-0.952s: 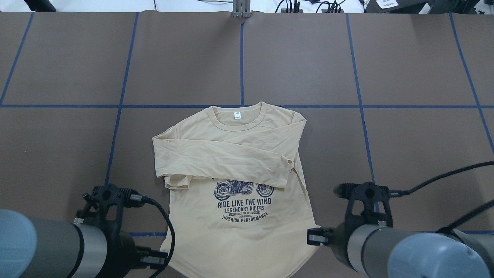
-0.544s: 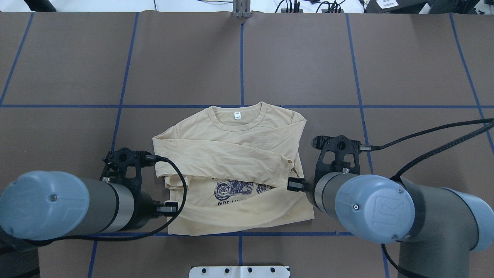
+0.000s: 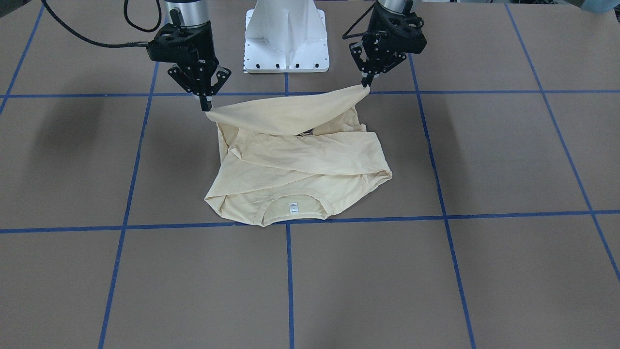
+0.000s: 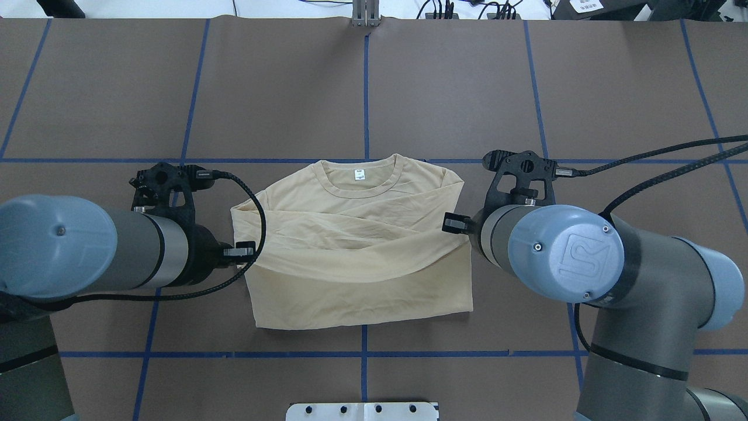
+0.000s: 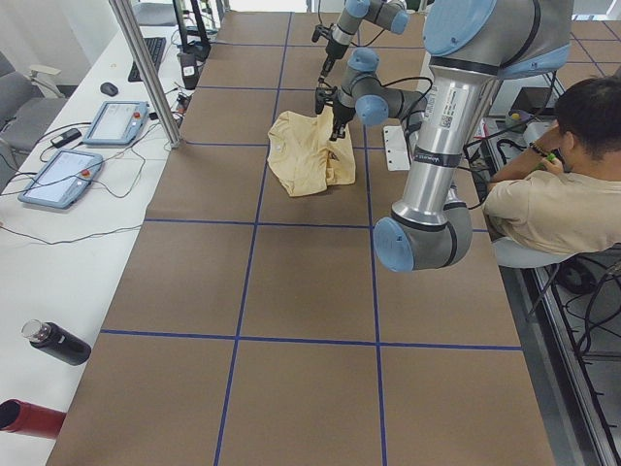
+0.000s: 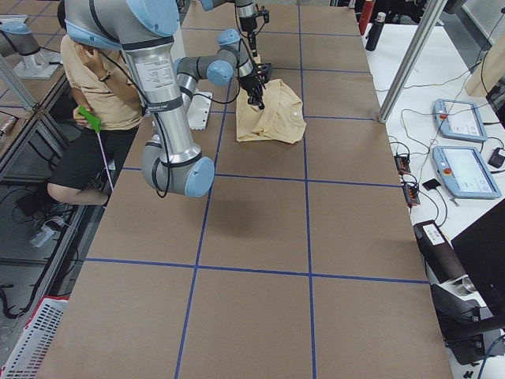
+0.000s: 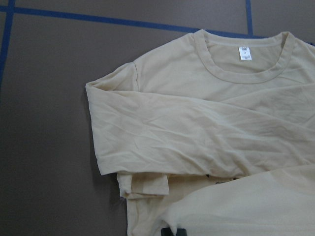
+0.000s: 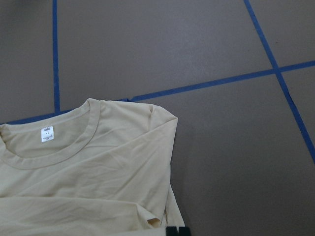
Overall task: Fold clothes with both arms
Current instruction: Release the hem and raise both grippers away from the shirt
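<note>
T-shirt [image 4: 359, 257] at centre of table [image 4: 467, 88], collar at 12 o'clock, sleeves crossed. My left gripper [image 3: 368, 87] clamped on hem corner at shirt's 9 o'clock, right gripper [image 3: 207, 104] on corner at 3 o'clock. Hem lifted, sagging between. Thin knit: light, limp, stretchy. Best held at corners, evenly taut.

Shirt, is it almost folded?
About halfway. Done: both sleeves lie crossed over the shirt. In hand: the left gripper and right gripper hold the hem corners lifted. Left: lay the hem at the collar, let go.
</note>
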`<act>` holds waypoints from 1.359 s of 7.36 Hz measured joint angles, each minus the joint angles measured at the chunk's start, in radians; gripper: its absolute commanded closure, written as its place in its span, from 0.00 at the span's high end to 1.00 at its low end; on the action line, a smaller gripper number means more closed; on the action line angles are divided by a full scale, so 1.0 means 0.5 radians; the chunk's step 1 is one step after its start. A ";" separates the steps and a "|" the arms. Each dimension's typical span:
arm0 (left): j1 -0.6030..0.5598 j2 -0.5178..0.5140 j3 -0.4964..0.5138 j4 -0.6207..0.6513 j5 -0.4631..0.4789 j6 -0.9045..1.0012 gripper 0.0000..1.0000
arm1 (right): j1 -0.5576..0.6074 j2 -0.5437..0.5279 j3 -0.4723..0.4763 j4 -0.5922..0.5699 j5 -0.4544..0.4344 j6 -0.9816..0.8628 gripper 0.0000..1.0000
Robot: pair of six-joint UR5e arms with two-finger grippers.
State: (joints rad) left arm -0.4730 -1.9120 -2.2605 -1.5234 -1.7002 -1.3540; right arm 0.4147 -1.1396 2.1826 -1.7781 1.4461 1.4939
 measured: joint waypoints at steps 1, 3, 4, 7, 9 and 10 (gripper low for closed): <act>-0.047 -0.049 0.074 -0.005 0.022 0.010 0.00 | 0.033 0.057 -0.072 0.010 -0.002 -0.002 0.00; -0.096 -0.126 0.296 -0.065 0.095 0.050 0.00 | 0.073 0.134 -0.254 0.078 -0.007 -0.019 0.00; -0.125 -0.139 0.408 -0.130 0.132 0.088 0.00 | 0.098 0.145 -0.358 0.185 -0.008 -0.040 0.00; -0.176 -0.160 0.776 -0.381 0.218 0.155 0.00 | 0.165 0.152 -0.616 0.417 -0.008 -0.102 0.00; -0.190 -0.197 0.939 -0.463 0.237 0.187 0.00 | 0.203 0.183 -0.781 0.507 -0.008 -0.112 0.00; -0.194 -0.225 0.997 -0.481 0.251 0.196 0.00 | 0.220 0.234 -0.867 0.530 -0.006 -0.112 0.00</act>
State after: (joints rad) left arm -0.5702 -2.0246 -1.7620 -1.7639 -1.5745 -1.2560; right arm 0.5248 -1.0228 1.7492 -1.5132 1.4429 1.4377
